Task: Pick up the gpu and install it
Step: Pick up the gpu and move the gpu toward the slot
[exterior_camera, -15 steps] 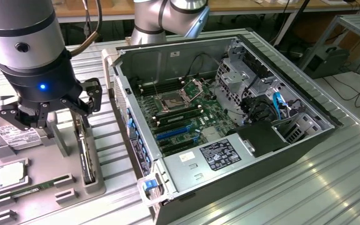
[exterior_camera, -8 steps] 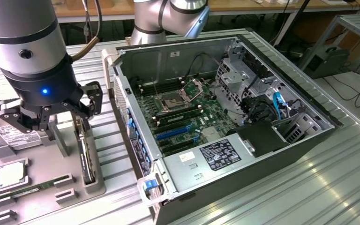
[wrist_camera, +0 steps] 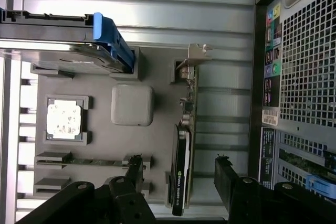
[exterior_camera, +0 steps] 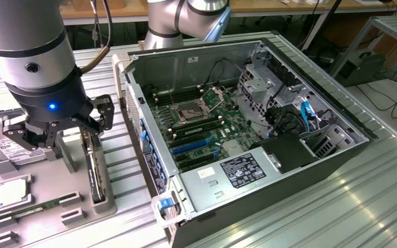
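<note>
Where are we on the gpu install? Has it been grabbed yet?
Done: only the lineup. The gripper is over the parts tray.
In hand: nothing. Its jaws are open, one finger on each side of the gpu, without touching it. The card stands on edge in its tray slot.
Left: the whole pickup and install. The blue expansion slots in the open computer case look empty.

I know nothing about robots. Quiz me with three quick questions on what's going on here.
1. Fill in: the computer case has its side ____.
2. Where is the gpu? A standing on edge in the grey tray; B lying flat in that tray; C inside the computer case.
3. True or false: the gripper is holding the gpu.
Key: 1 open; 2 A; 3 false, the gripper is open with a finger on either side of the gpu, clear of it.
</note>
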### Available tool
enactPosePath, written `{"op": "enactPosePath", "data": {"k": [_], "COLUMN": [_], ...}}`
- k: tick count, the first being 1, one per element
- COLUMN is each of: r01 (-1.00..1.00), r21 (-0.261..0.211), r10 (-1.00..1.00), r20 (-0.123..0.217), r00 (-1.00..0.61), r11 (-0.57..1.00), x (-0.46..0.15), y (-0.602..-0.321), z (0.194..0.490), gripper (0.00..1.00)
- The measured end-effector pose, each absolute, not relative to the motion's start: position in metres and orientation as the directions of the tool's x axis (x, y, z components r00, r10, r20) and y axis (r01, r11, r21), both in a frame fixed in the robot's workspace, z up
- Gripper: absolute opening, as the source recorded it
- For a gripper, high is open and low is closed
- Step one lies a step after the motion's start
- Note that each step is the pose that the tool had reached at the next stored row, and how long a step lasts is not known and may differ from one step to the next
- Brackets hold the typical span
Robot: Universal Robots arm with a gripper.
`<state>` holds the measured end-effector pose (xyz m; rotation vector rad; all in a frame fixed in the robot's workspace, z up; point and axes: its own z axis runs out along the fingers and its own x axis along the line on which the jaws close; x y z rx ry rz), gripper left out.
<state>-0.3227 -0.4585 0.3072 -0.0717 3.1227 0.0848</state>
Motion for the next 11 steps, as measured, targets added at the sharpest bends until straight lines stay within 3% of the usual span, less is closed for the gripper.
{"op": "enactPosePath", "data": {"k": [11], "r01": [-0.037], "r21": [0.044], "r10": [-0.036], "r20": [-0.018], "r00": [-0.999], "r11": [0.998], "x": [-0.3227], "y": [-0.4604], "z": [0.2983], "gripper": [0.66]}}
